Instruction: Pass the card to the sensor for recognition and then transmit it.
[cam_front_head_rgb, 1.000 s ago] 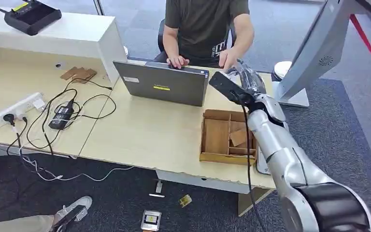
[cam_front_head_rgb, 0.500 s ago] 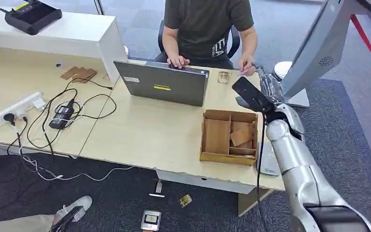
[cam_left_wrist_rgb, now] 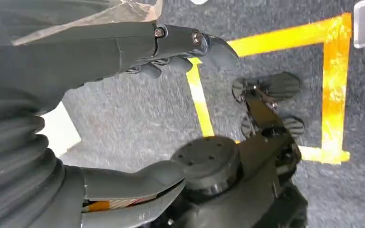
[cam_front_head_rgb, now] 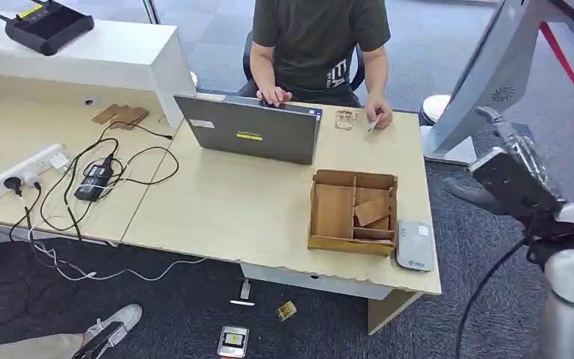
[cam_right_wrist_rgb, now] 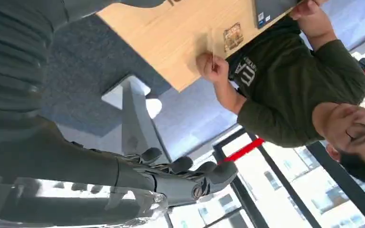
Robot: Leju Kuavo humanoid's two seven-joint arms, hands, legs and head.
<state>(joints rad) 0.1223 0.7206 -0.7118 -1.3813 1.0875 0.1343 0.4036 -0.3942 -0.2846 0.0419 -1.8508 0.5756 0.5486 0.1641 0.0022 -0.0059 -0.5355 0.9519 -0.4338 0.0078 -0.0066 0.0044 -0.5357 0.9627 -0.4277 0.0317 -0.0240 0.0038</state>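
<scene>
While the right robot hand hangs off the counter at about 3 o'clock of the scene, it holds nothing: in the right wrist view its dark fingers are stretched out and apart, so it is released. The card is in the person's hand at the far edge of the counter, around 1 o'clock from the wooden tray, and its lower end seems to touch the counter top. Just beside it, toward 9 o'clock, lies a small wooden piece. The grey sensor lies flat at the near right corner of the counter, touching the tray's right wall or just beside it; I cannot tell which. An open laptop stands at 11 o'clock from the tray, and the person's other hand rests behind it. The left robot hand hangs over the grey carpet floor; its thumb and fingers are apart and nothing is between them, so it is also released.
</scene>
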